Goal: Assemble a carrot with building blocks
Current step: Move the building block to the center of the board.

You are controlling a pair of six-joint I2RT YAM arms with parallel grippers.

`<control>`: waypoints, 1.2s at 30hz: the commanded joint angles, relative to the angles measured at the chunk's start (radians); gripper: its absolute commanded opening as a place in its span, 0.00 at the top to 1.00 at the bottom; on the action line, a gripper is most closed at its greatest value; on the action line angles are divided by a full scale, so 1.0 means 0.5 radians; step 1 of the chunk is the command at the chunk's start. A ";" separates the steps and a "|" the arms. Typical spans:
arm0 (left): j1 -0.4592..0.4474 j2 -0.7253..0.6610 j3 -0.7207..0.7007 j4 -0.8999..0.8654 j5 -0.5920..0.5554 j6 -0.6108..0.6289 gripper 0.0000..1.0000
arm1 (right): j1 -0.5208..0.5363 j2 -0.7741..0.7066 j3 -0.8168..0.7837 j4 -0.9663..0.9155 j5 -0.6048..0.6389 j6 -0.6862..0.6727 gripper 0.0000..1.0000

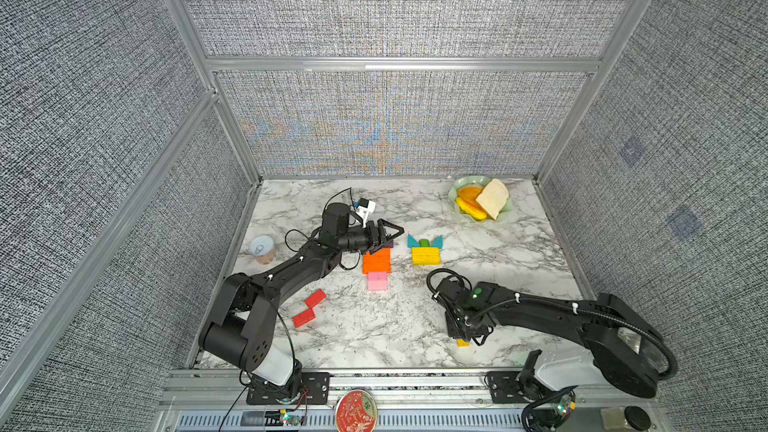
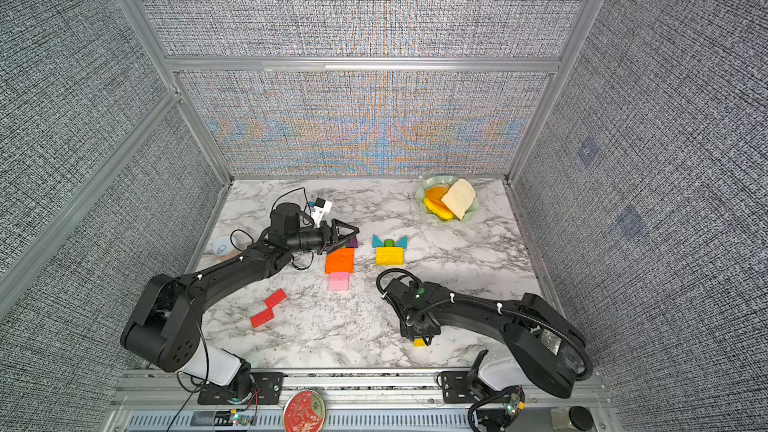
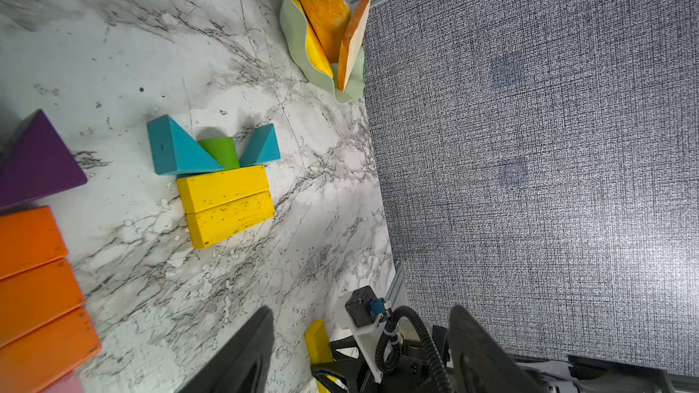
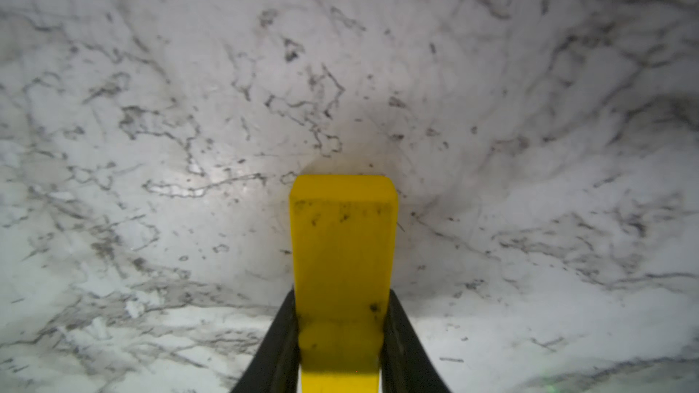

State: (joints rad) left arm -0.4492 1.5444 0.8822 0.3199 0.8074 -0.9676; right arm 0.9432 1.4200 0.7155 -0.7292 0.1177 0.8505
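Right claw (image 4: 342,308) is clamped on one end of a yellow bar (image 4: 342,243), with a finger on each long side. The bar sits low over the marble desk (image 4: 151,107); we can't tell if it is lifted or touching. In both top views this is lower centre-right of the frame.

We read the step as pick-and-carry. The bar likely goes under the yellow pair (image 1: 426,256), mid-frame, which has teal triangles (image 1: 413,241) and a green stub (image 1: 424,242) along its upper edge.

To do it well, we lift straight up, swing toward frame centre and turn the bar parallel to the pair. Then we set it down just below the pair's lower edge and nudge it flush, so the pair isn't shoved. The grip is at the bar's end, so it may droop; we go slow.

Left claw (image 1: 392,236) hangs part-open and empty over the top of the orange bars (image 1: 376,261), by the purple triangle (image 3: 38,160). We give it room.
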 commanded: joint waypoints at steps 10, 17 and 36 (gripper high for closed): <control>0.009 -0.042 0.026 0.037 0.052 0.017 0.26 | 0.028 0.250 0.391 -0.004 0.180 -0.369 0.78; 0.080 -0.070 0.070 -0.070 0.011 0.111 0.26 | -0.113 0.377 0.565 0.129 0.093 -0.771 0.78; 0.304 -0.054 0.077 -0.136 -0.049 0.159 0.26 | -0.248 0.815 0.925 0.183 0.045 -1.398 0.61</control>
State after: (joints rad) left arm -0.2985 1.5230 0.9211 0.2375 0.7853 -0.9051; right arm 0.8188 1.8069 1.1481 -0.6178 0.0818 0.2005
